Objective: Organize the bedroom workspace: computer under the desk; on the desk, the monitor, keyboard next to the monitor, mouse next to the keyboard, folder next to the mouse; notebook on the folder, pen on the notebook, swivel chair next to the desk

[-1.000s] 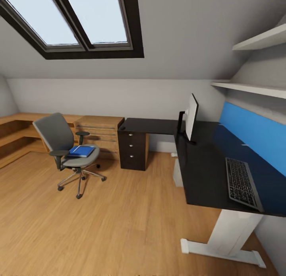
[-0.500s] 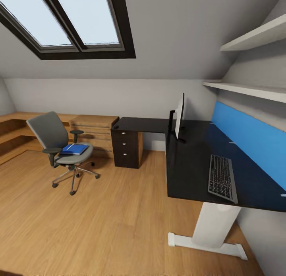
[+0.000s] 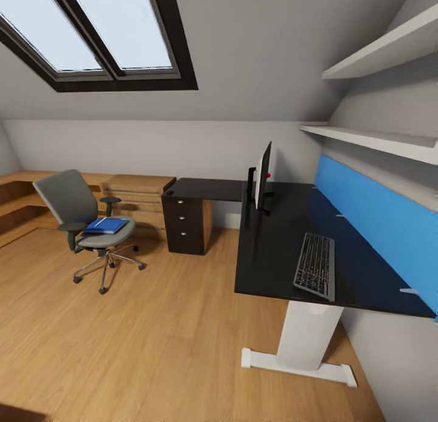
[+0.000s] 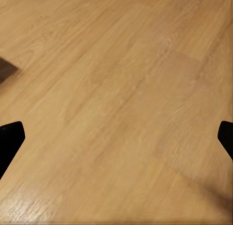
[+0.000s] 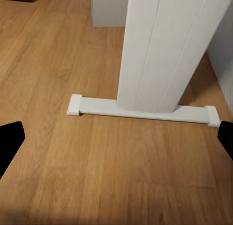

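Glossy black desk [image 3: 277, 252] top is filling the right side of your head view, L-shaped, with a blue back panel [image 3: 371, 212] along the wall and a white pedestal leg [image 3: 307, 334] below. The keyboard [image 3: 316, 266] is lying flat near the desk's front edge, well apart from the monitor [image 3: 263, 175], which is standing edge-on to you, so its screen is hard to make out. A black drawer unit [image 3: 184, 222] is sitting under the far wing. You can see a pale upright block standing beneath the desk behind the pedestal.

The swivel chair [image 3: 85, 218] is standing well apart from the desk, out on the wooden floor [image 3: 140, 337], with the blue folder [image 3: 106, 225] lying on its seat. A thin pale line is resting on the folder, too small to identify. A wide stretch of bare floor is lying between chair and desk.

Your left hand [image 4: 116, 137] is showing only two dark fingertips [image 4: 9, 140] at the frame edges, spread wide over floorboards. Your right hand [image 5: 116, 140] is likewise spread wide, empty, facing the pedestal's white foot [image 5: 141, 110].
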Tool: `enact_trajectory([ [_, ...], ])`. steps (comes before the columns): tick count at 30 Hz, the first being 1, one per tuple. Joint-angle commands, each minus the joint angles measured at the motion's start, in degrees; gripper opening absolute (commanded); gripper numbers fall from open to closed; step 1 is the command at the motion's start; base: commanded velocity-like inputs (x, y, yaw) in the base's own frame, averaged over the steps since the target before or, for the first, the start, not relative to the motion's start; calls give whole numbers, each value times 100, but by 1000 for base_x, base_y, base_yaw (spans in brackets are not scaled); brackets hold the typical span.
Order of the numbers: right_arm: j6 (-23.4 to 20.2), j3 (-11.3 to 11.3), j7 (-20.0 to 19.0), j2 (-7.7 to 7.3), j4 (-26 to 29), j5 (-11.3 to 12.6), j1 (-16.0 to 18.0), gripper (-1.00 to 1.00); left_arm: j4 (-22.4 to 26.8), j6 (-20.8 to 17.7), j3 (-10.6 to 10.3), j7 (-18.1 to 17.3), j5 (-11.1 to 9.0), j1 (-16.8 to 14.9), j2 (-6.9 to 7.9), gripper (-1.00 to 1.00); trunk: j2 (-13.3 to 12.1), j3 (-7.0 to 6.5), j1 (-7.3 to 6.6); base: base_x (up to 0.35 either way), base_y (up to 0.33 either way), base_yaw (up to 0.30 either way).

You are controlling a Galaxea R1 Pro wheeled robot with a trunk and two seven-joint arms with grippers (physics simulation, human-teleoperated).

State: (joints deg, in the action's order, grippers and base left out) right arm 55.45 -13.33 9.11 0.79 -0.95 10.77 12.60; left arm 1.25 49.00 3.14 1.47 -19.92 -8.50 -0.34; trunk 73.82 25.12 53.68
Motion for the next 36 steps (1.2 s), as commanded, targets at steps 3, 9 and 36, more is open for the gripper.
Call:
enact_trajectory([
  [3,19,-49,20,-5,-10,37,6,100,-2,16,29,13,32,-3,-5,100,3,6,-1,-28,-57,0],
  [9,19,-55,19,-25,-10,34,6,100,-2,17,29,20,33,-3,-7,100,-77,-30,-45,-7,-13,0],
  [36,19,-55,20,-1,-10,39,6,100,-2,15,29,12,32,-4,-3,100,-1160,-515,-638,0,0,0],
])
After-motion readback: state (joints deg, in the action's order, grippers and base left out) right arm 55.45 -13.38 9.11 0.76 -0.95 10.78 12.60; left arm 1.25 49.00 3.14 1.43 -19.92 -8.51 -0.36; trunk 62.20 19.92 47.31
